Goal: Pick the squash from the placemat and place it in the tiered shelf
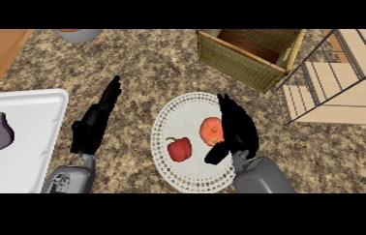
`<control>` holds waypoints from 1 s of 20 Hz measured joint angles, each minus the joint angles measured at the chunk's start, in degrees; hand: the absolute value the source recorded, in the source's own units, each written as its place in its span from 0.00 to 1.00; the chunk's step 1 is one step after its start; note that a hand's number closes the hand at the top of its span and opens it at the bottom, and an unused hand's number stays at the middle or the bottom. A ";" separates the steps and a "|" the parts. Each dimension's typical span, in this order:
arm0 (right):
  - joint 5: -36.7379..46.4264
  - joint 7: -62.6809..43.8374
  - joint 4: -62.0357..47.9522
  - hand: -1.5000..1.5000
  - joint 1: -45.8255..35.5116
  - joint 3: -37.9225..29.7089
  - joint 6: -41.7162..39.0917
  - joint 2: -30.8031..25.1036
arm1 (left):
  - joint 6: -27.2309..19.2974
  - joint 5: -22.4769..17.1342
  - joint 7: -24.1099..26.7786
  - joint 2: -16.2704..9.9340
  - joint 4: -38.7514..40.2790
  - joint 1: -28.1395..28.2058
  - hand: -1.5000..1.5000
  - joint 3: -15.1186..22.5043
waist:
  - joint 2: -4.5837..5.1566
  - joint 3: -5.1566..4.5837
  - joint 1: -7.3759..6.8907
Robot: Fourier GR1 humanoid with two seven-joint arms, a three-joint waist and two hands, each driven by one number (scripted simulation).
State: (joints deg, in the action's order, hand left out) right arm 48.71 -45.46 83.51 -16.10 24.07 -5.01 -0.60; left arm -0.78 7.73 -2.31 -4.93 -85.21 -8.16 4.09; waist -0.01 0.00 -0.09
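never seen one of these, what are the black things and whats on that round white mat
This is a humanoid robot's own head view, looking steeply down at a kitchen counter. The black shapes are its hands on grey forearms. The left hand is held open above the counter. The right hand is open beside an orange squash on the white placemat, not yet holding it. A red pepper lies there too. Further off: a wicker basket, a tiered shelf, and a white tray.
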 measured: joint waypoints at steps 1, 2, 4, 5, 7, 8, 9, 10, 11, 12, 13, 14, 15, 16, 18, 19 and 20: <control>0.03 1.14 -2.36 0.00 -0.21 0.20 1.59 0.13 | -0.04 0.15 0.75 -0.03 1.10 -0.52 0.50 -0.35 | 0.01 -0.01 -0.02; -0.27 0.56 -2.37 0.00 -0.62 0.38 1.50 0.23 | 0.13 0.20 0.55 0.15 1.16 -0.75 0.50 -0.38 | 0.04 0.01 -0.02; -0.71 1.23 -4.19 0.00 -1.61 0.13 2.14 0.37 | 0.68 0.06 0.88 -0.20 1.16 -0.70 0.50 -1.03 | 0.02 0.00 -0.05; -0.74 1.71 -4.73 0.00 -1.86 -0.14 2.10 0.42 | 0.51 0.21 1.21 0.13 1.93 -1.03 0.50 -1.18 | 0.03 0.00 -0.03; -0.97 2.00 -5.12 0.00 -1.69 0.34 2.83 0.48 | 0.65 0.36 0.55 0.48 2.38 -1.72 0.50 -1.24 | 0.02 0.00 -0.01; -0.67 1.93 -4.30 0.00 -0.86 0.48 2.48 0.51 | 0.70 0.51 0.54 0.52 2.70 -1.85 0.50 -1.40 | 0.01 0.00 0.02; -1.03 3.44 -5.96 0.00 -1.70 -0.83 2.41 0.22 | 0.86 0.40 0.28 0.44 2.91 -2.45 0.50 -1.68 | 0.02 0.00 0.00; -0.90 3.52 -6.37 0.00 -1.53 -0.51 2.67 0.28 | 1.01 0.47 0.51 0.34 3.38 -2.50 0.50 -1.94 | 0.02 0.00 0.01; -0.81 4.43 -6.90 0.00 -1.18 -0.81 2.71 0.35 | 1.04 0.74 0.22 0.41 1.96 -1.42 0.50 -1.52 | 0.01 0.00 -0.02; -1.00 4.53 -7.82 0.00 -1.47 -0.46 3.28 0.40 | 1.45 0.48 0.66 0.20 2.64 -1.65 0.50 -2.03 | 0.01 0.00 -0.02; -1.06 4.40 -8.37 1.00 -1.57 -0.04 3.55 0.44 | 1.82 0.19 0.28 -0.01 2.10 -1.76 0.50 -2.37 | 0.02 0.00 -0.04; -1.30 4.53 -9.17 1.00 -1.77 0.32 3.78 0.47 | 2.05 0.23 0.04 -0.02 1.20 -1.16 0.50 -2.22 | 0.00 -0.01 -0.06; -1.55 4.00 -9.17 1.00 -1.60 1.37 3.78 0.50 | 1.73 0.65 0.46 0.37 0.98 -0.58 0.50 -1.82 | 0.00 0.00 -0.07; -1.54 4.69 -10.62 1.00 -2.22 1.42 3.53 0.52 | 1.57 0.77 1.33 0.55 2.52 -1.25 0.50 -2.08 | 0.02 0.00 -0.06; -1.42 4.96 -12.01 1.00 -3.60 1.88 3.03 0.16 | 1.75 0.65 0.65 0.29 1.96 -1.30 0.50 -2.48 | -0.02 -0.02 -0.09; -0.65 5.38 -11.81 1.00 -3.32 2.18 2.76 -0.01 | 1.48 0.86 1.32 0.66 2.30 -0.97 0.50 -2.33 | -0.06 -0.04 -0.05; 0.26 5.44 -10.77 1.00 -2.60 2.79 2.46 -0.26 | 1.52 0.82 1.66 0.71 3.17 -1.49 0.50 -2.56 | -0.05 -0.03 0.02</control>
State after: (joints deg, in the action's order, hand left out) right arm 48.97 -40.02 72.74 -18.70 26.86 -2.55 -0.86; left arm 0.74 8.55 -0.64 -4.23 -82.04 -9.65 1.53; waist -0.06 -0.03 -0.07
